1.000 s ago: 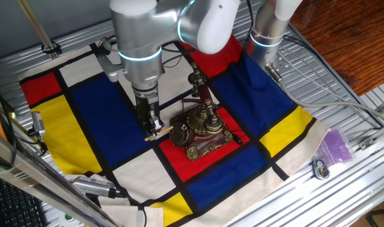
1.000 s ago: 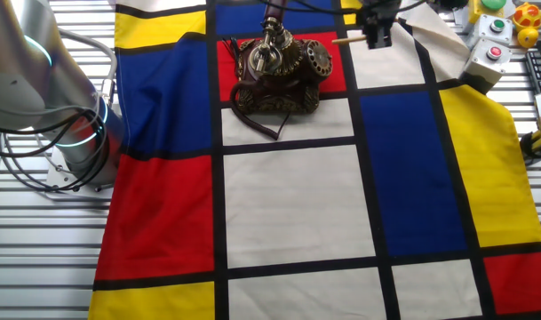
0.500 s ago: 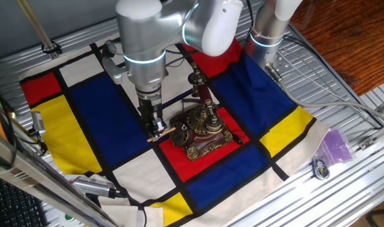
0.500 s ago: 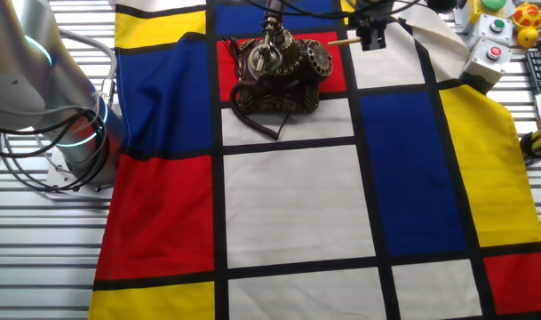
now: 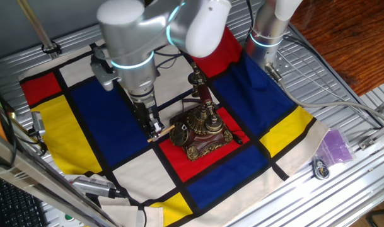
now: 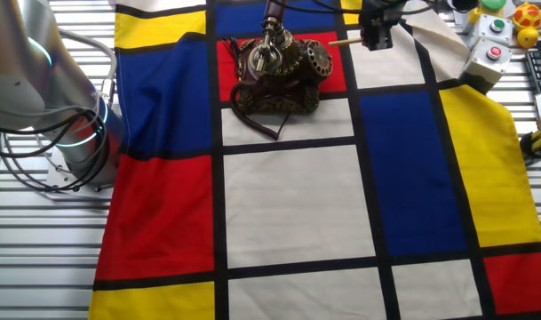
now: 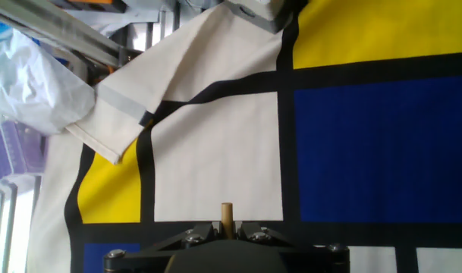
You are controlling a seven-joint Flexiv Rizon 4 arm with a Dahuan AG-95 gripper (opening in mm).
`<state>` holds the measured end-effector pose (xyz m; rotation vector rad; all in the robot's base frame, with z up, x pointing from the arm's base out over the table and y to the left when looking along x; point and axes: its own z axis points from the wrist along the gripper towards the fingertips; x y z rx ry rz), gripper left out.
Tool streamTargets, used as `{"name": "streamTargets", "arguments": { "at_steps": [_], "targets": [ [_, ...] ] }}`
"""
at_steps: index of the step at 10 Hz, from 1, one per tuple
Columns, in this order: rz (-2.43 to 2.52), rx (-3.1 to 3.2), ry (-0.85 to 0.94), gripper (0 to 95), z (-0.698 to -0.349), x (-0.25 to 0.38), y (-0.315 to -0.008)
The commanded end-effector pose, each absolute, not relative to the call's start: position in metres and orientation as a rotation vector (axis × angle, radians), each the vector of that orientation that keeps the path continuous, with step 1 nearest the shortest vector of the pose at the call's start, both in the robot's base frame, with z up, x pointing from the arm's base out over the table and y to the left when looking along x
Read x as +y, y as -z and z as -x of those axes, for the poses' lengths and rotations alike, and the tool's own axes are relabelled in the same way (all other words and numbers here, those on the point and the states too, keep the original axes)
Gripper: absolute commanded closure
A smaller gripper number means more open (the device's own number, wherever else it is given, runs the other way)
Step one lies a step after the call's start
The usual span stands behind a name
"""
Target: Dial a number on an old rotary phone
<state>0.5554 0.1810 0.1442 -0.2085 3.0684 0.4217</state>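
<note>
In the hand view the stick (image 7: 226, 216) rises short and pale from between the dark fingers at the bottom edge, so the gripper (image 7: 225, 231) is pinched narrow on it, and past its tip lies a white square of the cloth (image 7: 215, 152) with blue to the right and yellow to the left. From one fixed view, the gripper (image 5: 154, 129) hangs low over the cloth (image 5: 84, 120) below the silver arm (image 5: 132, 44), holding the stick (image 5: 161, 132) roughly level, with its free end pointing at the dial and just beside it; whether it touches the dial I cannot tell. The phone (image 5: 201, 129) stands on a red square near the middle of the cloth, its round dial facing the gripper and its handset resting on the upright cradle above the footed base. In the other fixed view the phone (image 6: 277, 71) sits at the far end of the cloth (image 6: 288, 204), a dark cord looped in front of its base, and the gripper (image 6: 375, 31) is beside it on the dial side with the stick (image 6: 343, 41) reaching toward the dial. Further off, at the table edge, a box with coloured buttons (image 6: 492, 40) rests near the cloth's corner.
</note>
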Motion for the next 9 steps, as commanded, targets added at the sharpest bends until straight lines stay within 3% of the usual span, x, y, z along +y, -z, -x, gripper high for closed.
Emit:
{"name": "streamTargets", "arguments": {
  "at_steps": [1,9],
  "targets": [
    [0.247,3.060,-0.429,95.0,-0.5539,0.1804,-0.1449],
    [0.165,2.986,-0.398,95.0,-0.5539,0.1804,-0.1449]
  ]
}}
